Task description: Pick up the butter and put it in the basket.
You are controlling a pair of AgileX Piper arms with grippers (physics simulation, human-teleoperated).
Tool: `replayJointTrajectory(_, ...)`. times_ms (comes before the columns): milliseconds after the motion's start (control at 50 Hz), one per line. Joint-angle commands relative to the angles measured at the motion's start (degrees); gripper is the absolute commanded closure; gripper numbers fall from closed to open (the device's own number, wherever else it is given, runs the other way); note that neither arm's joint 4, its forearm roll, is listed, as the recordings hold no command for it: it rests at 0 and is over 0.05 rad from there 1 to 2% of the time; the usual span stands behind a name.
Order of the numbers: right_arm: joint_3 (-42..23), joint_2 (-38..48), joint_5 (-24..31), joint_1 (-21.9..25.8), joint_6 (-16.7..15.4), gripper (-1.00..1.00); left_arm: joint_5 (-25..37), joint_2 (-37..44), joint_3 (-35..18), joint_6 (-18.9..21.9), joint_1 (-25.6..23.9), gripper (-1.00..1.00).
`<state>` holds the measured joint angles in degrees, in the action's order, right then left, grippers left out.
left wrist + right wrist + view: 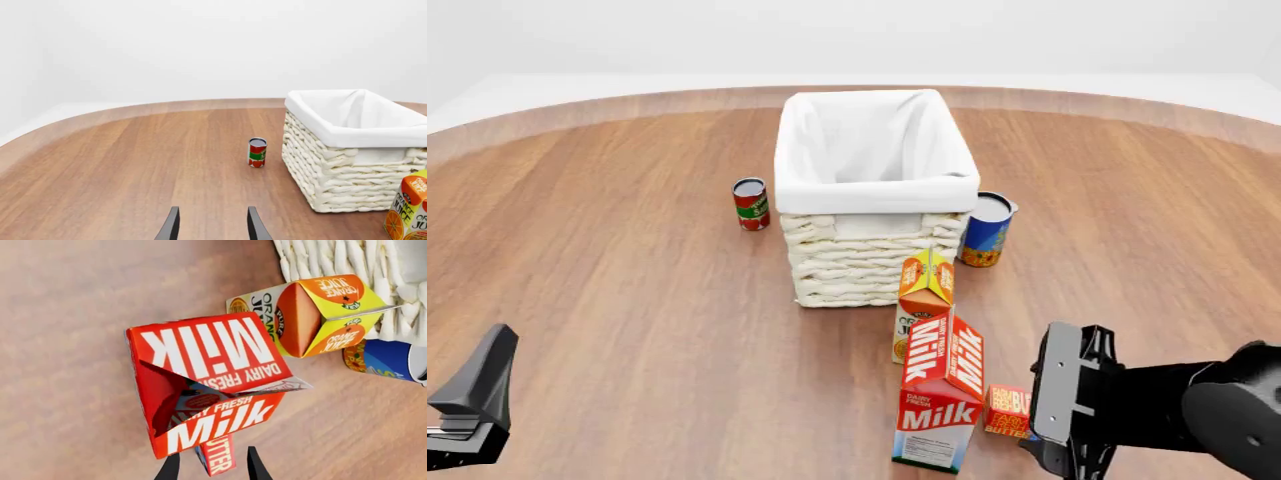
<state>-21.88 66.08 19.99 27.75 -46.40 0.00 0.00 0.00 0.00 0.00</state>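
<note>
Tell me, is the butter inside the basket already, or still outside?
Outside. The butter lies on the table beside the milk carton, well short of the basket.

Round-edged wooden table [627, 260], warm brown grain, against a plain white backdrop under soft even light.

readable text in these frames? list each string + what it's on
"Milk" and "DAIRY FRESH": milk carton, front and roof panels.
"ORANGE JUICE": juice carton, side and roof; also at the left wrist view's edge.
"BUTTER": butter, partly hidden behind the milk carton, just ahead of the right tool.
Red can: label too small to read.
Blue can: print too blurred to read.
Basket: no text.
</note>
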Motion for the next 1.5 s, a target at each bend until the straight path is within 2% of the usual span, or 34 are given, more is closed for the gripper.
replayJointTrajectory(20, 1.1, 1.7, -2.6, 1.1, 1.4, -1.00, 0.0, 0.0, 0.0, 0.0, 0.0, -1.00)
replayJointTrajectory(180, 1.8, 3.6, -4.1, 0.1, 1.4, -1.00, 0.0, 0.0, 0.0, 0.0, 0.0, -1.00)
replayJointTrajectory(200, 2.6, 7.9, -8.5, 0.9, 3.1, -1.00, 0.0, 0.0, 0.0, 0.0, 0.0, -1.00)
replayJointTrajectory(540, 2.4, 8.0, -8.1, 1.0, 3.9, -1.00, 0.0, 0.0, 0.0, 0.0, 0.0, -1.00)
replayJointTrajectory(560, 2.5, 8.4, -8.7, 0.4, 3.4, 1.00, 0.0, 0.0, 0.0, 0.0, 0.0, -1.00)
replayJointTrajectory(660, 2.7, 7.8, -7.4, 1.6, 5.1, 1.00, 0.0, 0.0, 0.0, 0.0, 0.0, -1.00)
replayJointTrajectory(900, 2.4, 4.2, -4.2, 1.0, 4.3, 1.00, 0.0, 0.0, 0.0, 0.0, 0.0, -1.00)
replayJointTrajectory(1000, 2.0, 1.6, -2.1, -0.6, 2.6, 1.00, 0.0, 0.0, 0.0, 0.0, 0.0, -1.00)
replayJointTrajectory(1340, 1.7, -13.5, 10.8, -6.1, -1.9, 1.00, 0.0, 0.0, 0.0, 0.0, 0.0, -1.00)
replayJointTrajectory(1440, 1.1, -16.5, 12.5, -6.7, -2.5, 1.00, 0.0, 0.0, 0.0, 0.0, 0.0, -1.00)
replayJointTrajectory(1500, -0.9, -18.4, 13.7, -6.4, -1.8, 1.00, 0.0, 0.0, 0.0, 0.0, 0.0, -1.00)
